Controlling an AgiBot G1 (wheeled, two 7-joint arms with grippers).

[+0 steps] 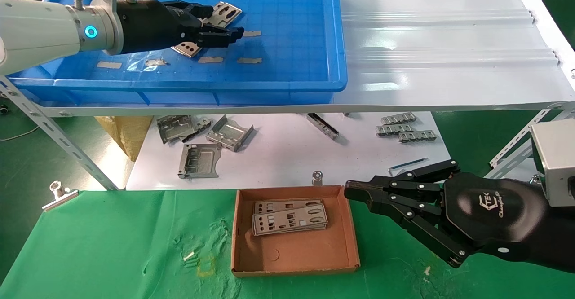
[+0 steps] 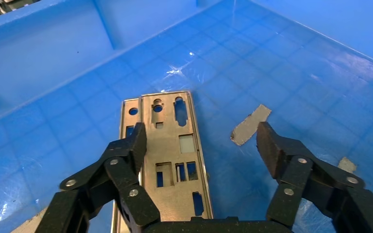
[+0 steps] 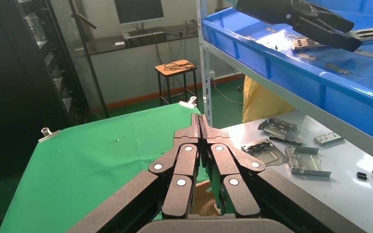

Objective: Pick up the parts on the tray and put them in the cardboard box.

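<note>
1. My left gripper (image 1: 223, 22) is inside the tray (image 1: 287, 83), low over the two overlapping plates I can see there. Its jaws are spread wide and hold nothing.

2. In the left wrist view one finger (image 2: 132, 145) overlaps the plates' long edge, while the other stands well off to the side over bare blue floor, near a tape strip (image 2: 250, 124). So the grasp looks off-centre to me.

3. First risk: the upper plate lies flat on the other one. If I close from here, I judge the pads will skate over the metal or simply push it sideways, since no edge is raised much.

4. Second risk: the far finger could catch the tape and drag it, or scrape the grid floor if I come down harder.

5. Third risk: a thin plate pinched by one corner may swing or slip out over the tray wall on the way to the box (image 1: 294, 258).

6. The box sits on the green cloth (image 1: 112, 245) below the shelf and already holds stacked plates (image 1: 289, 218) towards its far side; a careless drop could land askew on them or on the low rim.

7. My right gripper (image 1: 355, 190) is parked just beside the box, fingers pressed together and empty. A wide left-arm swing down could come close to it.
</note>
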